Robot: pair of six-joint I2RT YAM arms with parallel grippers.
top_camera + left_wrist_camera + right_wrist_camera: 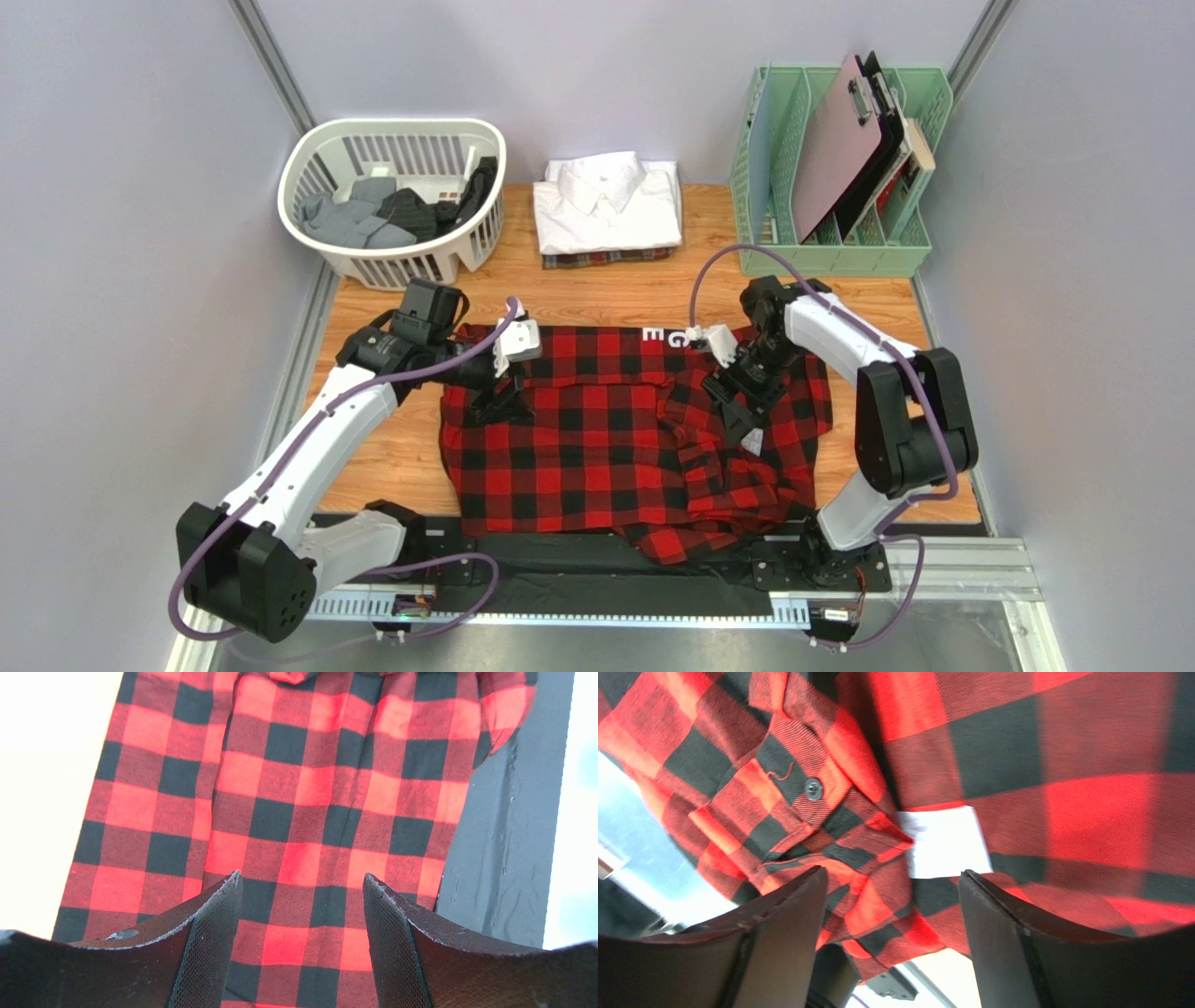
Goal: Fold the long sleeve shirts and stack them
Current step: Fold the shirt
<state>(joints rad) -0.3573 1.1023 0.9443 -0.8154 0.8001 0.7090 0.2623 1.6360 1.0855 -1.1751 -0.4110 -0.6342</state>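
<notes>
Lab cell: grey partition walls (126, 210)

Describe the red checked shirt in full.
The red-and-black checked flannel shirt lies spread on the wooden table, a long straight edge toward the far side, near hem over the dark rail. Its left half is flat. The right half is rumpled, with a sleeve bunched across it. The right wrist view shows a cuff with a dark button and a white tag. The open left gripper and right gripper are over it; contact is unclear.
</notes>
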